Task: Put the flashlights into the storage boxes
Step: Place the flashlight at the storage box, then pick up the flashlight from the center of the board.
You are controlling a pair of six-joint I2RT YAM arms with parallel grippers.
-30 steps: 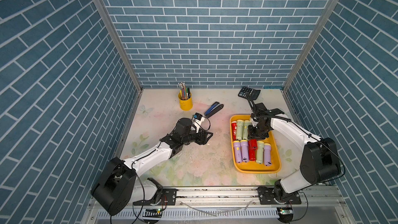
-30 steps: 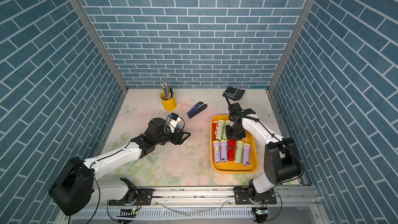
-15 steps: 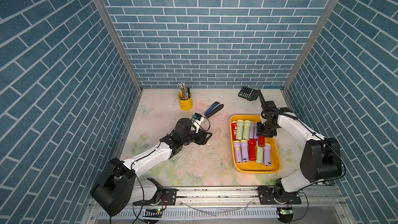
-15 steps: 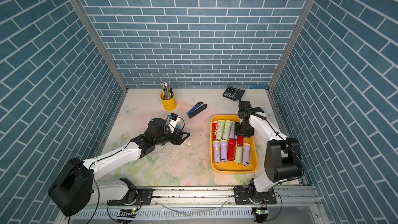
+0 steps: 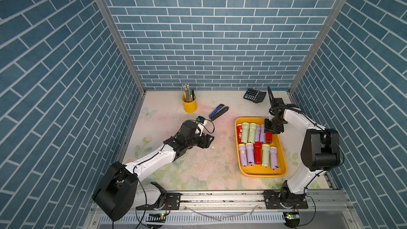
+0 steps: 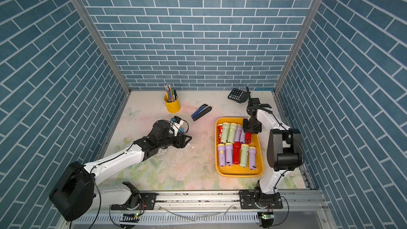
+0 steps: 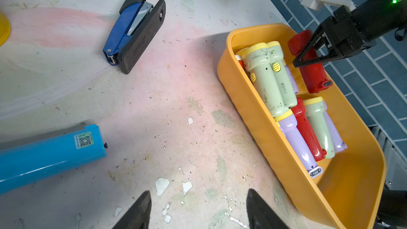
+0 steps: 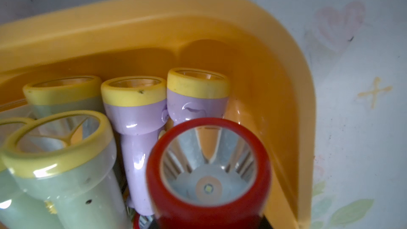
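Red flashlight (image 7: 310, 69) clamped in right gripper (image 5: 271, 131), over far corner of yellow tray (image 5: 262, 172), beside other flashlights (image 5: 249, 157) lying inside. Step: placing. Next: lower into gap, release. Left gripper (image 7: 197, 197) agape, empty. Blue flashlight (image 7: 50, 157) on table; QR sticker unreadable.

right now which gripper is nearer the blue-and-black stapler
Left. The left gripper is open close to the stapler; the right gripper holds a red plastic flashlight over the yellow tray.
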